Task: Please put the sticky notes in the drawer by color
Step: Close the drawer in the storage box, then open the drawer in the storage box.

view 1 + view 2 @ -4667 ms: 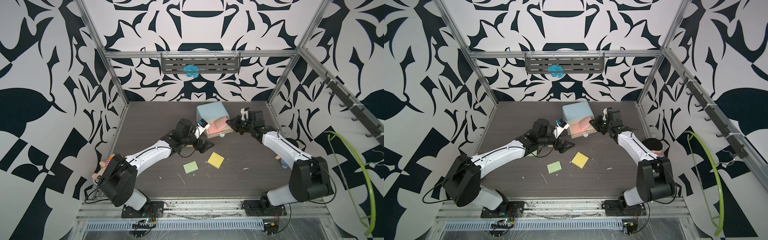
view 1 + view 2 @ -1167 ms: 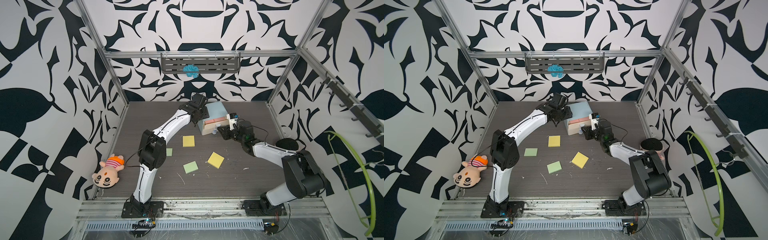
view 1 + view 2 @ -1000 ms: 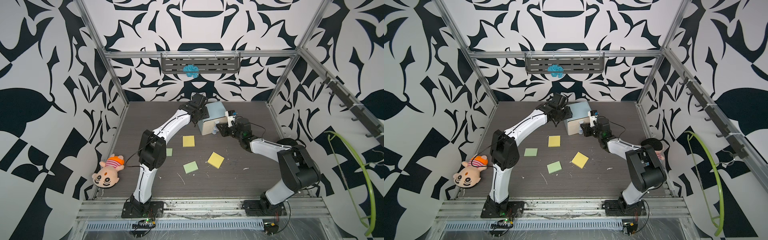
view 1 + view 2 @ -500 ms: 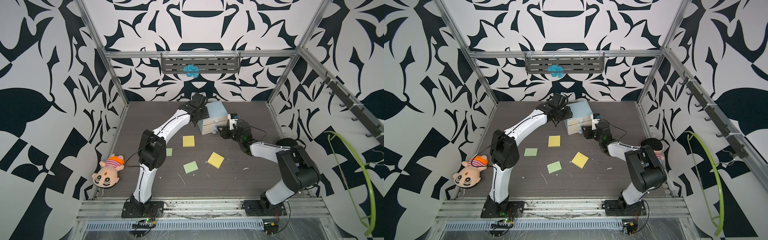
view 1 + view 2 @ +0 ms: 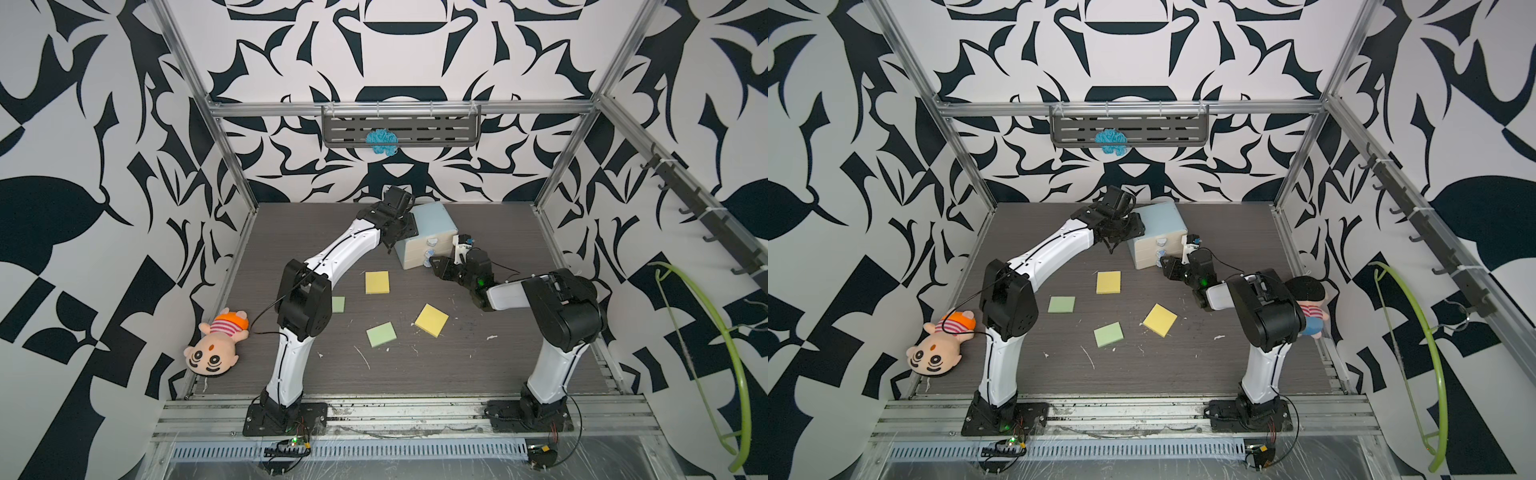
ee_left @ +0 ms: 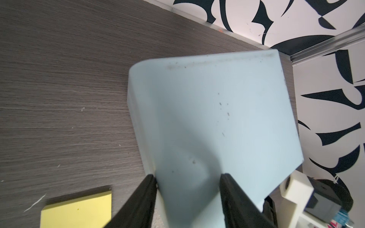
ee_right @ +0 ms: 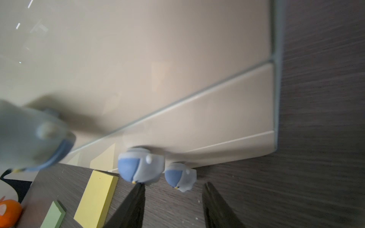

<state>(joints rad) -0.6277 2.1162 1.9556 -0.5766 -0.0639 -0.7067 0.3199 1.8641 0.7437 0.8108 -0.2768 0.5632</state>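
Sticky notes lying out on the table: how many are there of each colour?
yellow sticky notes: 2
green sticky notes: 2
Total: 4

In a top view the left arm's elbow hides part of a green sticky note, and the right arm covers much of a plush doll. The left wrist view's edge cuts off a yellow sticky note; the nearest knob is blurred in the right wrist view
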